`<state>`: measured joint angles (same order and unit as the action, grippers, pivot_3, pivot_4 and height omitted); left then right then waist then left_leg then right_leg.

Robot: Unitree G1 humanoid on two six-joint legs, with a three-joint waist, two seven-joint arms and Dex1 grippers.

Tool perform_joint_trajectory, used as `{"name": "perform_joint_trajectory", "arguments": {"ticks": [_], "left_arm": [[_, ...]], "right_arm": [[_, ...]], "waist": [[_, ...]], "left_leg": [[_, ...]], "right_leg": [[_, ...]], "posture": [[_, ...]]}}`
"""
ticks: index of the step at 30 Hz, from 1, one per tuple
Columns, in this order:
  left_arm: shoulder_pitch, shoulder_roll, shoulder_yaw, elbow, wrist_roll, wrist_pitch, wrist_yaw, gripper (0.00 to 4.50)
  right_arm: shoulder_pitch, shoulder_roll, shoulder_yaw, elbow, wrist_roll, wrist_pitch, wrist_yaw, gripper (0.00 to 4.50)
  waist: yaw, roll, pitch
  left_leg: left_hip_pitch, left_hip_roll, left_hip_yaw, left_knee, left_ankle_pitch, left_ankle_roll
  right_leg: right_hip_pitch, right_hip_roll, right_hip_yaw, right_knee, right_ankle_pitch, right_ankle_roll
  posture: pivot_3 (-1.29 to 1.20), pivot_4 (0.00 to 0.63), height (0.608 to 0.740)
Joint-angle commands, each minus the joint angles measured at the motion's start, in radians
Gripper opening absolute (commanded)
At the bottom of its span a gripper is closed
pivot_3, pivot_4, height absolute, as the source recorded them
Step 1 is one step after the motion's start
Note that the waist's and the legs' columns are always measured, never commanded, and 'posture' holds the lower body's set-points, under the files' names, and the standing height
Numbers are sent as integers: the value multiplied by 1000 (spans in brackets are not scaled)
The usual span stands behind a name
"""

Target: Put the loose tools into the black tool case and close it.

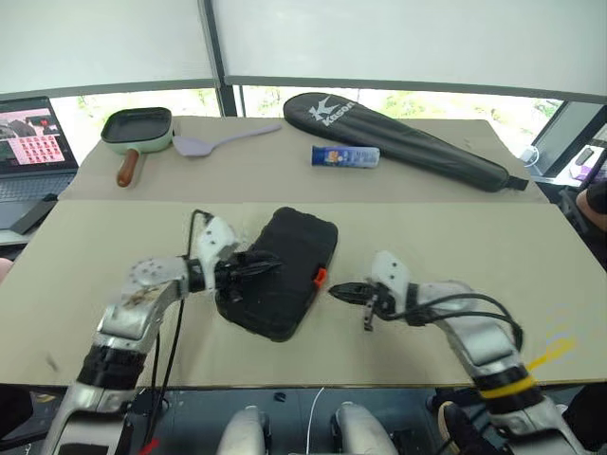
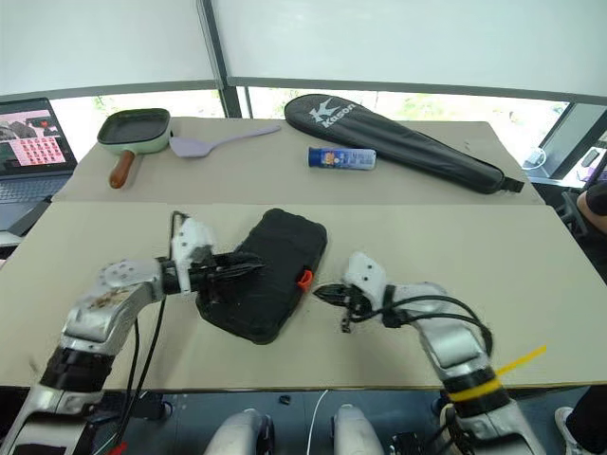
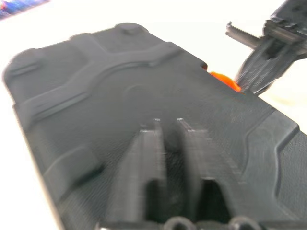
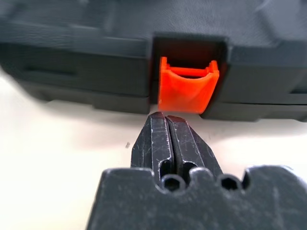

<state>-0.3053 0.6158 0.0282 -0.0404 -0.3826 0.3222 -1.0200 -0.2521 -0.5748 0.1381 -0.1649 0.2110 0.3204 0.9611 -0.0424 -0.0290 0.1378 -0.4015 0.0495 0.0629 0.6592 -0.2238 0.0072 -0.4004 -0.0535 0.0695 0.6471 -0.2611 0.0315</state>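
- The black tool case [image 1: 282,273] is seen lying shut at the centre of the worktop [image 1: 455,237], its orange latch [image 1: 321,277] facing three o'clock.
- The left claw [image 1: 258,266] is laid over the lid from nine o'clock, fingers slightly parted, nothing grasped.
- The right claw [image 4: 169,125] is clenched on nothing, its tip just short of the latch (apart, not touching).
- No loose tools are seen on the worktop, so latching is judged to be the step in hand.
- The lid should be kept pressed down by the left claw while the latch is pushed squarely toward nine o'clock; an off-centre push could slide the case.
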Motion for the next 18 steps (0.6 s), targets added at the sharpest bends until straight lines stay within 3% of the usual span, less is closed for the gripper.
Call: {"name": "perform_joint_trajectory", "arguments": {"ticks": [1, 4, 5, 6, 10, 13, 18], "left_arm": [[83, 49, 140, -7, -32, -132, -36, 2534], [186, 116, 229, -7, -22, -180, -53, 3604], [259, 137, 273, 2, 7, -249, -58, 4121], [335, 159, 312, 20, 48, -327, -61, 4358], [467, 187, 368, 59, 114, -440, -20, 4500], [544, 181, 413, 73, 111, -475, -7, 4500], [531, 171, 407, 69, 85, -467, 22, 4500]], "right_arm": [[57, -92, -102, -85, 52, -17, 48, 1419], [120, -155, -160, -89, 61, -78, 77, 2451], [151, -178, -186, -79, 55, -137, 94, 2897], [177, -192, -210, -64, 50, -220, 117, 3150], [213, -189, -263, -6, 116, -339, 171, 4486], [212, -180, -296, 54, 161, -399, 211, 4486], [208, -173, -286, 130, 151, -476, 247, 4486]], "waist": [[1, -1, 1], [5, -6, 5], [5, -6, 5], [3, -6, 5], [6, -9, 8], [25, -14, 11], [42, -14, 11]], "left_leg": [[-2, 0, 0, 0, 0, 0], [-6, 0, -1, 0, 0, 0], [-7, 0, 0, 0, 0, 0], [-7, 0, 0, 0, 0, 0], [-6, 0, 3, -1, -3, 0], [-6, 0, 3, 0, -3, 0], [-6, 1, 4, 0, -3, -1]], "right_leg": [[-2, 0, 0, 0, 0, 0], [-5, -1, -1, -1, 0, 0], [-5, -1, -1, -1, 0, 0], [-6, -2, -1, -1, 0, 0], [-4, -6, -1, -5, -1, 2], [-4, -7, -2, -6, -1, 2], [-4, -8, -2, -6, -1, 2]], "posture": [[0, 150, 740], [0, 150, 740], [0, 150, 740], [0, 150, 740], [0, 150, 740], [0, 150, 740], [0, 150, 740]]}}
